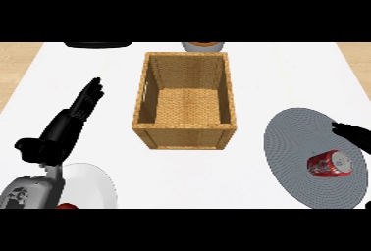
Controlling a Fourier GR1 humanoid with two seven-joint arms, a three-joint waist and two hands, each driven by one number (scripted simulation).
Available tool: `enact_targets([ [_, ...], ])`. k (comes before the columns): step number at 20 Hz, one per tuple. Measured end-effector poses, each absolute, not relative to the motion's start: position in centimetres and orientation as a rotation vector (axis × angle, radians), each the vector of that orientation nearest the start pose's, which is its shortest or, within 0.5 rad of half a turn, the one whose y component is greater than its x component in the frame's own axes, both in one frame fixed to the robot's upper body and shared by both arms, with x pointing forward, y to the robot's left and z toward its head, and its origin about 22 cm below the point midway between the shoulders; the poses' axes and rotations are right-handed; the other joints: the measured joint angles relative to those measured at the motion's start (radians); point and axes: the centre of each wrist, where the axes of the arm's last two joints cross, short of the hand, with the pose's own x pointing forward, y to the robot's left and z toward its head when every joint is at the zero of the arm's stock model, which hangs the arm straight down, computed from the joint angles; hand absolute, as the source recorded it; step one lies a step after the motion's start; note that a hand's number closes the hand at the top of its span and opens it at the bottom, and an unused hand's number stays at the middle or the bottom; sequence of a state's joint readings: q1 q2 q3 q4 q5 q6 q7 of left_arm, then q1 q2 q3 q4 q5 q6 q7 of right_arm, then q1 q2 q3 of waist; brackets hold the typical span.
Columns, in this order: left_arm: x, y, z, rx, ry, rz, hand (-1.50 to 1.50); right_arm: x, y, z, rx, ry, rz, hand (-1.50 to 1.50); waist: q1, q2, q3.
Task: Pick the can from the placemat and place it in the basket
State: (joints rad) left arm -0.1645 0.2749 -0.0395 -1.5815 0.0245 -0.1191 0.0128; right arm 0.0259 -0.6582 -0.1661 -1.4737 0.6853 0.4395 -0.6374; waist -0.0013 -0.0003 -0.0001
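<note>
A red can (332, 164) stands upright on the round grey placemat (297, 147) at the right. The woven basket (185, 100) stands in the middle of the white counter, open at the top, with nothing inside. My right hand (354, 133) shows at the right edge, just above the can and apart from it; only part of it is in view. My left hand (72, 120) is at the left, fingers straight and pointing up, holding nothing.
A white plate (91, 188) with a small red thing at its lower edge sits at the lower left beside my left forearm. A dark object (98, 44) and a grey bowl (201, 46) stand at the far edge behind the basket.
</note>
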Motion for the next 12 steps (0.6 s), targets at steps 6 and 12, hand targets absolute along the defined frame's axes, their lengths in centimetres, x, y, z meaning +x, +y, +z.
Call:
enact_targets([
  [6, 27.7, 25.8, 5.9, 0.051, -1.689, -0.378, 0.00, 23.5, -41.4, 6.4, -0.449, -1.428, 1.390, -1.50, 0.001, 0.000, 0.000],
  [12, 27.6, 26.7, 5.3, 0.045, -1.683, -0.379, 0.00, 23.9, -40.5, 5.5, -0.462, -1.392, 1.403, -1.50, 0.001, 0.000, 0.000],
])
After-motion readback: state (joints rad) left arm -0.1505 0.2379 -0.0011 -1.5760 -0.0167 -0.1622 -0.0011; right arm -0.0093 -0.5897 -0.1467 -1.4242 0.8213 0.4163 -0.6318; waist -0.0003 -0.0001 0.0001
